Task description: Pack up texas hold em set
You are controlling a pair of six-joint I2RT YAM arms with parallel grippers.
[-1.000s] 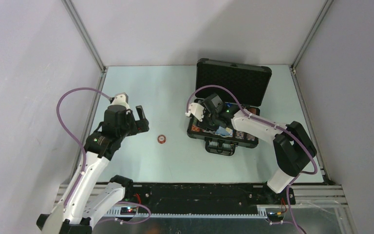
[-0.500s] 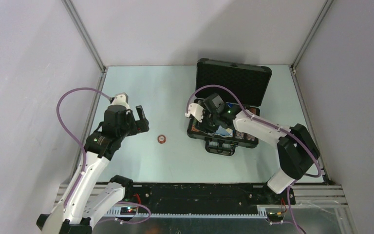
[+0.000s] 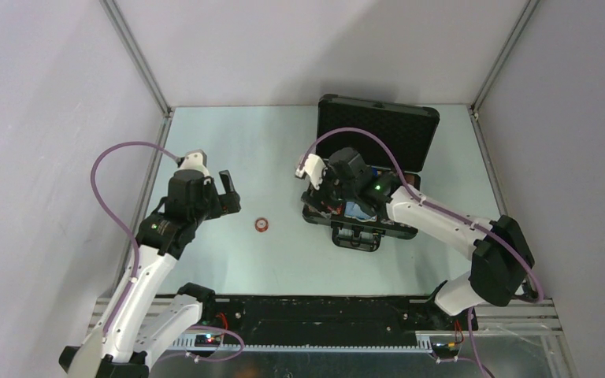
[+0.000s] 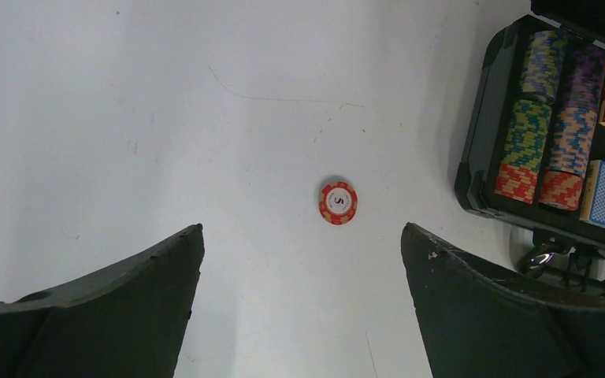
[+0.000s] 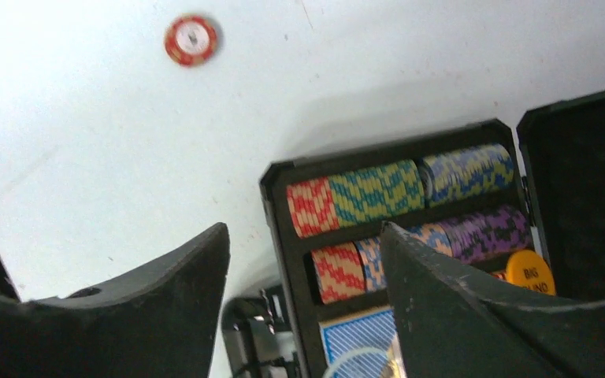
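Right wrist view: blue card box (image 5: 354, 339) partly behind fingers (image 5: 457, 315)

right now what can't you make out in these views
case interior, top view: mostly covered by the right arm.
blue card box, left wrist view: cut off by the right edge; right wrist view: by the bottom edge.
orange disc lettering, right wrist view: blurred, partly behind a finger.
loose chip number, top view: too small.
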